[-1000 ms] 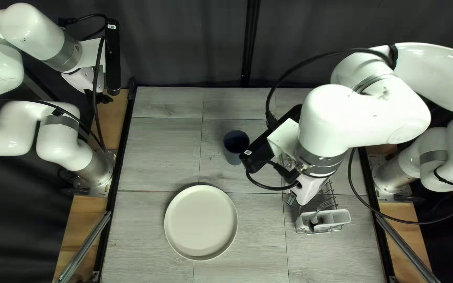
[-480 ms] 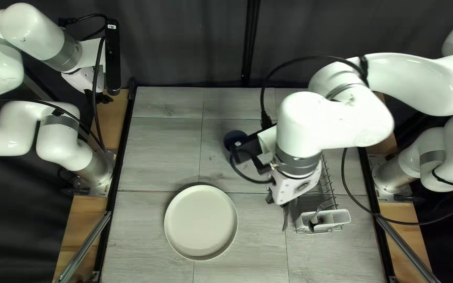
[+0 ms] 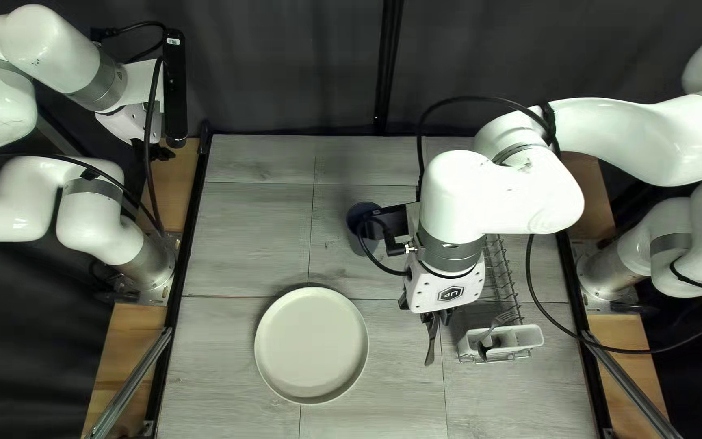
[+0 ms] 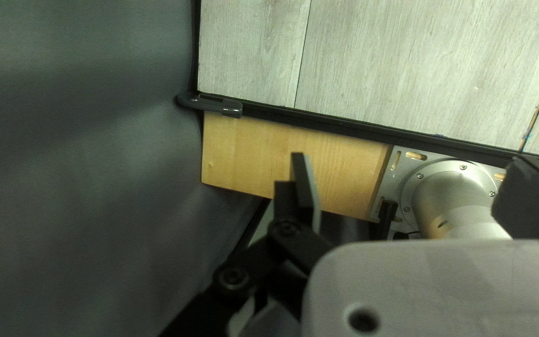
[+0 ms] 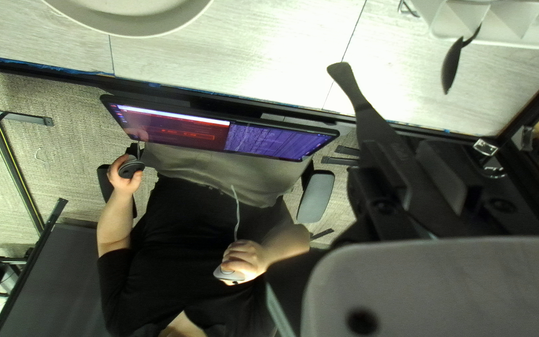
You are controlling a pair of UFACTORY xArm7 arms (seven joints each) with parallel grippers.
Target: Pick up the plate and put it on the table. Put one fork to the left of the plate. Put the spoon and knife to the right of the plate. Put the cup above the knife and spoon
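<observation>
Two arms in the top left view, and only the right one is at the work: right gripper (image 3: 436, 315) is over the table (image 3: 375, 358), between plate and rack, with what looks like the knife (image 3: 431, 349) jutting from it toward the near edge. Plate (image 3: 311, 345) sits flat on the table; looks like hard ceramic or similar, rigid, maybe slick, chippable if knocked, so any nudge should go by the rim. Cup (image 3: 363, 226) stands upright, partly covered by the wrist camera (image 3: 387, 223); light, I'd guess, easy to tip, best taken by its wall. Fork (image 3: 501, 318) leans in the white caddy (image 3: 523, 335) at the end of the wire rack (image 3: 499, 272), handle end out of sight; neck is the likely grip. Left arm (image 3: 67, 61) is off past the table's far corner. Left wrist view: left gripper (image 4: 410, 161) has its fingers wide apart, nothing between, over the wooden board (image 4: 338, 165). Right wrist view: right gripper is pinched in on the knife, a finger on each side, free end sticking out ahead. Stiff, thin, light metal by the look; smooth, so it could pivot if pinched off balance. The grip wants to be square and firm, tip kept level on setting down. Dark spoon, probably, (image 5: 451, 65) hangs out of the caddy. Person's hands (image 5: 244, 259) are beyond the table edge.
</observation>
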